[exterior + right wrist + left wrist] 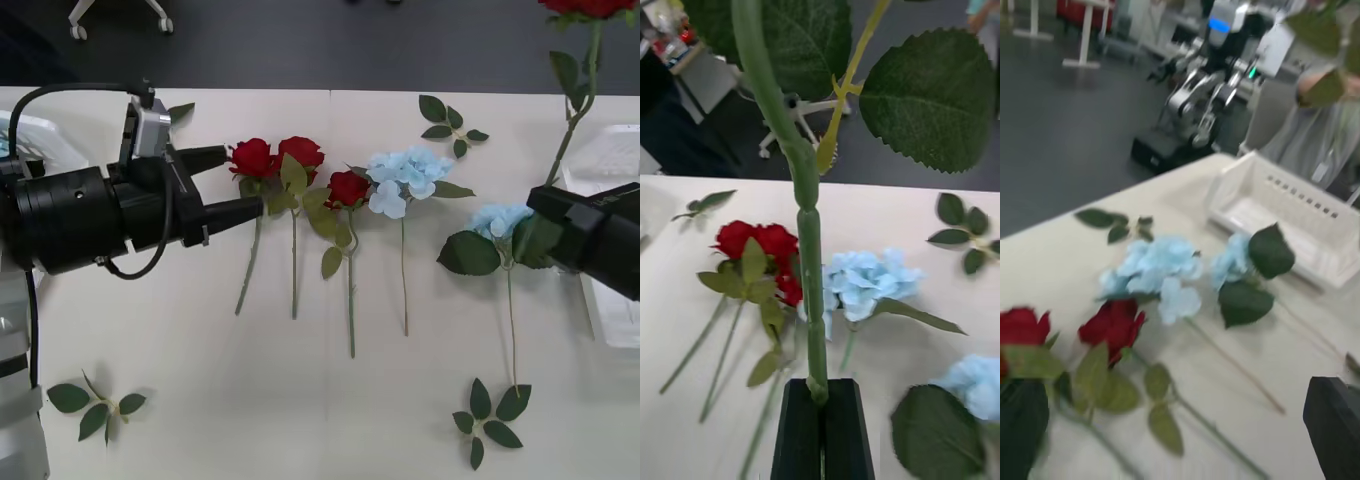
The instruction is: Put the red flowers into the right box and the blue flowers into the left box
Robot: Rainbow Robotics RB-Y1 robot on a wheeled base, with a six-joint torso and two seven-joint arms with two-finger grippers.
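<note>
- My right gripper (820,420) is clamped on the green stem of 1 red rose (590,6), which stands up and away from me, its head at the top edge of the front view, above the right box (612,160).
- That stem sits only at my fingertips. If it swivels there, the head may swing past the box wall and land on the table (300,400).
- Just beside my right arm lies 1 blue flower (497,217) with its big leaves. Lowering carelessly, I could snag a leaf and drag it into the wrong box.
- My left gripper (235,180) hangs spread wide, holding nothing, its black fingers high above the 3 red roses (252,156) on the table.
- Those 3 roses overlap leaves, but closing here would grip only air.
- A blue cluster (405,172) lies close against the third rose and could be disturbed too.
- The left box (30,135) peeks out behind my left arm.
</note>
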